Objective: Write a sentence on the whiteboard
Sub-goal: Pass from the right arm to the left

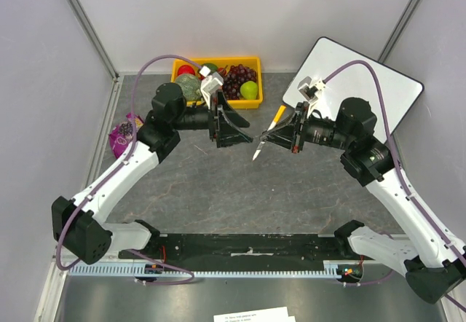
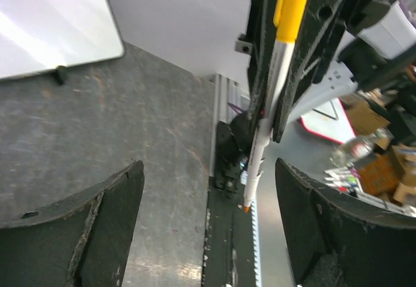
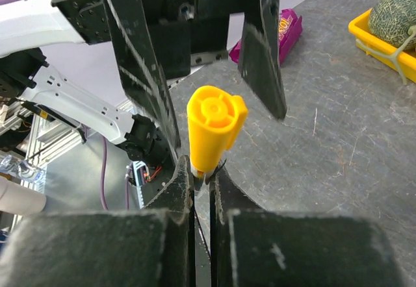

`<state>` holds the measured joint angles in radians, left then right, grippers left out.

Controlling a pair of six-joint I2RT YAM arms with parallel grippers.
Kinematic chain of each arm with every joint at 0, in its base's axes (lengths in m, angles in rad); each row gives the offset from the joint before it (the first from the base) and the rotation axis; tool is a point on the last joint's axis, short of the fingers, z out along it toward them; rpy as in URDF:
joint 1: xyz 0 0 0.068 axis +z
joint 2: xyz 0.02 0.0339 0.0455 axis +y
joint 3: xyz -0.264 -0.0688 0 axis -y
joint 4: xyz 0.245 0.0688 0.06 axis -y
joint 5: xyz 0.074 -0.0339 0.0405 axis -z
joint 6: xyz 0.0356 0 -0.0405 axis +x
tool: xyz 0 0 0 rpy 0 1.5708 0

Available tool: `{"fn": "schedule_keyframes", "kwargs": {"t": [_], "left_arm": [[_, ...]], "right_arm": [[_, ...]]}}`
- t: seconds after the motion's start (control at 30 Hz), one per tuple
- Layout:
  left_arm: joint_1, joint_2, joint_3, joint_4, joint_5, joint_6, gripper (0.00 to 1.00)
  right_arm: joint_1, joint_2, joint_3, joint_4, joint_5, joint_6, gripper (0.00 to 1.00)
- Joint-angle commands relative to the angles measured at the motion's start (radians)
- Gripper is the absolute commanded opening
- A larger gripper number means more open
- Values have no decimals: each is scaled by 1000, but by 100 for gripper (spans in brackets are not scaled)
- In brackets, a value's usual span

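left claw (image 1: 244, 131): jaws apart, facing marker (image 1: 277, 116)
right claw (image 1: 266, 138): clamped on marker — barrel mostly visible
whiteboard (image 1: 397, 81): partly behind right arm — cut off in left wrist view

I see L arm (image 1: 122, 173) & R arm (image 1: 411, 205): white links, black joints, black bases. Purple cable (image 1: 149, 63) loops along each. Jaws black, wedge-shaped, scuffed. White cam brackets (image 1: 212, 83) at wrists.

1. The left gripper (image 1: 244, 131) is spread wide, facing the right gripper (image 1: 271, 138).
2. The right gripper clamps a marker (image 1: 277, 116).
3. The whiteboard (image 1: 378, 81) lies far right, and the yellow tray (image 1: 218, 60) holds fruit.
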<state>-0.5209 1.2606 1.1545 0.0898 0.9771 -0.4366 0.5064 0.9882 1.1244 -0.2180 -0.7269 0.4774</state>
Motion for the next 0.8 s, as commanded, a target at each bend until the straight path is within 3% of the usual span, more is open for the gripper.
{"fn": "schedule_keyframes", "kwargs": {"t": [0.0, 0.13, 0.23, 0.27, 0.37, 0.4, 0.43, 0.5, 0.63, 0.7, 0.77], "left_arm": [[-71, 34, -7, 60, 101, -16, 84], [-126, 71, 4, 74, 115, -22, 72], [-149, 83, 4, 73, 118, -21, 56], [-156, 86, 4, 68, 121, -17, 48], [-156, 83, -7, 60, 115, -7, 2], [-156, 76, -18, 57, 88, -2, 2], [-153, 57, -28, 53, 60, 7, 2], [-139, 28, -48, 21, -29, 22, 2], [-71, -27, -70, -80, -181, 32, 2], [-28, -55, -70, -155, -225, 39, 2], [21, -87, -70, -218, -273, 47, 2]], "right_arm": [[-3, 4, -9, 55, -11, 46, 0], [-3, 10, -18, 55, 15, 50, 0], [-3, 13, -21, 54, 23, 53, 0], [-3, 15, -23, 55, 24, 55, 0], [-2, 15, -25, 54, 38, 58, 0], [-3, 13, -28, 57, 37, 49, 9], [-3, 7, -32, 57, 44, 46, 25], [-3, -3, -41, 48, 87, 35, 49], [-5, -6, -58, 10, 161, 12, 87], [-5, 1, -75, -4, 187, 12, 98], [-6, 16, -95, -20, 219, 21, 98]]}}
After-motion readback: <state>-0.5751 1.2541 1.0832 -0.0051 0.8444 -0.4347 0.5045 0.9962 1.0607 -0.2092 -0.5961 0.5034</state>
